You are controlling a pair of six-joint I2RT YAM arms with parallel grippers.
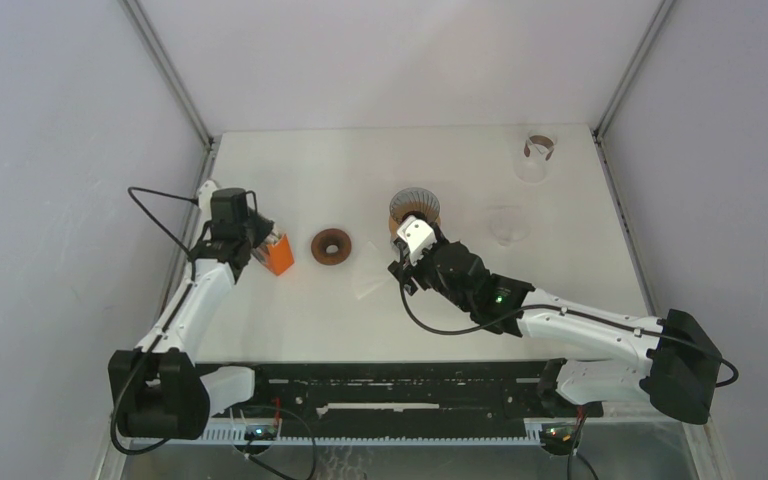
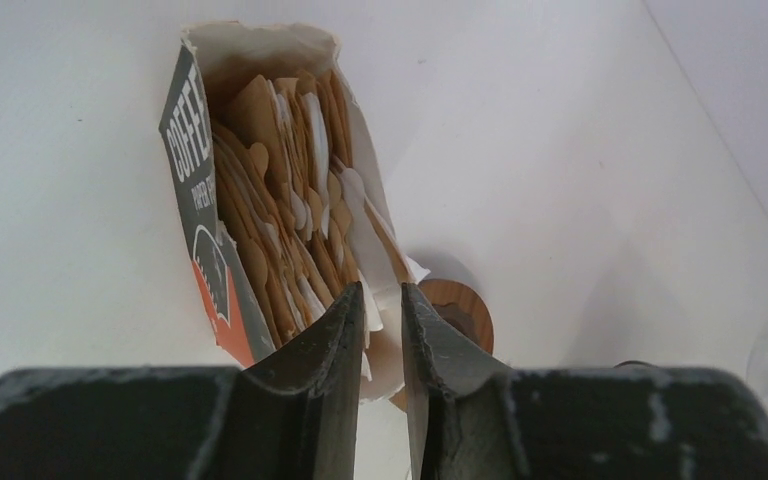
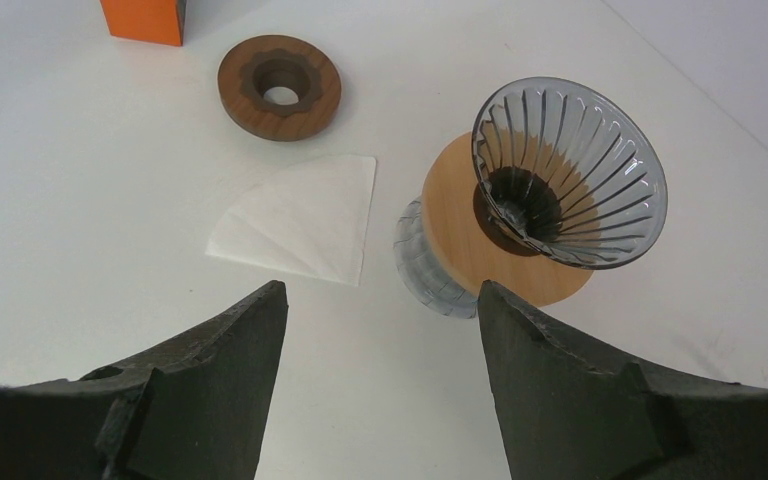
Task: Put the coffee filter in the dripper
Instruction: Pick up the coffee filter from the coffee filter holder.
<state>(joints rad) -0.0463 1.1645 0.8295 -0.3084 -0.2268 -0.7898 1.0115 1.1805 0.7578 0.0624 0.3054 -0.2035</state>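
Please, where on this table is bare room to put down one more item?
Bare: the far strip behind the filter box and wooden ring; also the near strip between the loose filter and the table edge. Crowded: around the dripper, right gripper and glass vessel.

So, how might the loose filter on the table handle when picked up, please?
The filter looks thin and flat, so probably floppy and very light. Lying flush on the smooth table, it may slide rather than lift.
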